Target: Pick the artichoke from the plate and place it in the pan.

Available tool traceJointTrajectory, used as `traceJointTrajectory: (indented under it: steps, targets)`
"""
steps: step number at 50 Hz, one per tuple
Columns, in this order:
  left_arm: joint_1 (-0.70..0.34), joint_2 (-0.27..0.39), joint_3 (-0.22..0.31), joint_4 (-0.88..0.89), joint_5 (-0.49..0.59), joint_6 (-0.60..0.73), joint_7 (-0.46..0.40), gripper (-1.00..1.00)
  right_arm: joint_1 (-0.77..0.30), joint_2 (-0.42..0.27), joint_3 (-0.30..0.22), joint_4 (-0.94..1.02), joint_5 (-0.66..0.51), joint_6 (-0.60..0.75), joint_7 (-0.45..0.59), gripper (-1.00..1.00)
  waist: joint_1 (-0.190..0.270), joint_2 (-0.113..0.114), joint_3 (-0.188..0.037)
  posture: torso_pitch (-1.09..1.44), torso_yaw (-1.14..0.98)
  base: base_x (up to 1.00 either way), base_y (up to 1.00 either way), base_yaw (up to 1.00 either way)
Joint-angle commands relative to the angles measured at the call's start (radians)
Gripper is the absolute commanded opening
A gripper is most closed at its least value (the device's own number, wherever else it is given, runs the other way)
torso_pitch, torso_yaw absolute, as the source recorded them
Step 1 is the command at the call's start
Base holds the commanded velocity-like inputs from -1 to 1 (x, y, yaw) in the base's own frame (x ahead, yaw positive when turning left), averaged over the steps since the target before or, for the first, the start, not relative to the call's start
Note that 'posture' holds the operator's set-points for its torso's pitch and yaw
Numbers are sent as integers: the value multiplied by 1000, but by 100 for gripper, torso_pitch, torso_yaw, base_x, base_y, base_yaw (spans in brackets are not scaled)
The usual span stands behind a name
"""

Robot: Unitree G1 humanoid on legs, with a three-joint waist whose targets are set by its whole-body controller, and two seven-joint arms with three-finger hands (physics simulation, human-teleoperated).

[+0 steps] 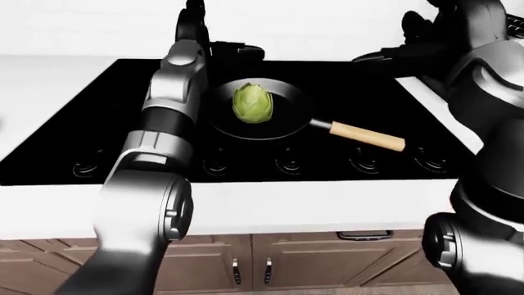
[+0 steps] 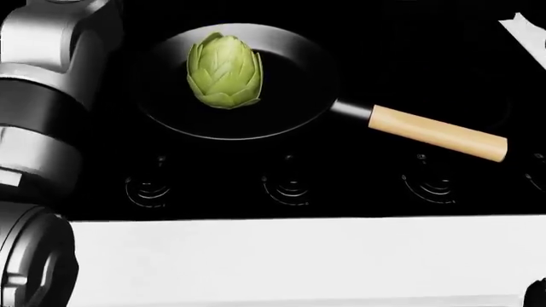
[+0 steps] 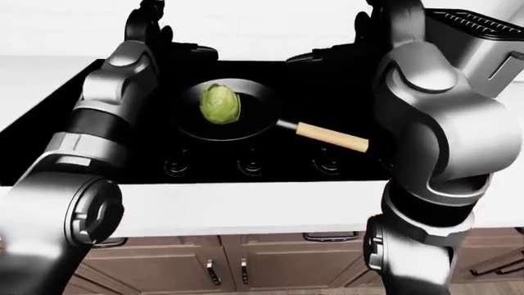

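The artichoke is lying inside the black pan on the black cooktop, its tip pointing toward the head view's top. The pan's wooden handle is angling toward the lower right. The head view is showing only the left forearm at its left edge; the left-eye view is showing the left hand raised beyond the pan, apart from the artichoke, fingers released. The right hand is hanging over the cooktop's right part; its finger state cannot be told. The white surface is running below the burner markings, with wooden cabinet doors underneath.
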Motion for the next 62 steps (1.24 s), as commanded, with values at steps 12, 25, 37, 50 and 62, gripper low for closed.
traceJointTrajectory:
  steps: [12, 25, 37, 50, 62]
  targets:
    - [72, 73, 8, -528, -83, 277, 46, 100, -188, 30, 70, 214, -246, -162, 166, 100, -4, 16, -23, 0, 0, 0, 0, 0]
    - [176, 86, 31, -707, -148, 185, 118, 100, -217, 64, 63, 285, -388, -285, 282, 100, -5, 24, -20, 0, 0, 0, 0, 0]
    - [203, 90, 29, -778, -177, 94, 151, 100, -275, 76, 87, 303, -519, -391, 358, 100, -8, 30, -17, 0, 0, 0, 0, 0]
    - [194, 94, 40, -834, -225, 0, 181, 100, -293, 94, 79, 304, -608, -527, 409, 100, -10, 33, -9, 0, 0, 0, 0, 0]
    - [214, 94, 34, -883, -256, -89, 198, 100, -300, 92, 83, 297, -694, -691, 442, 100, -12, 35, -6, 0, 0, 0, 0, 0]
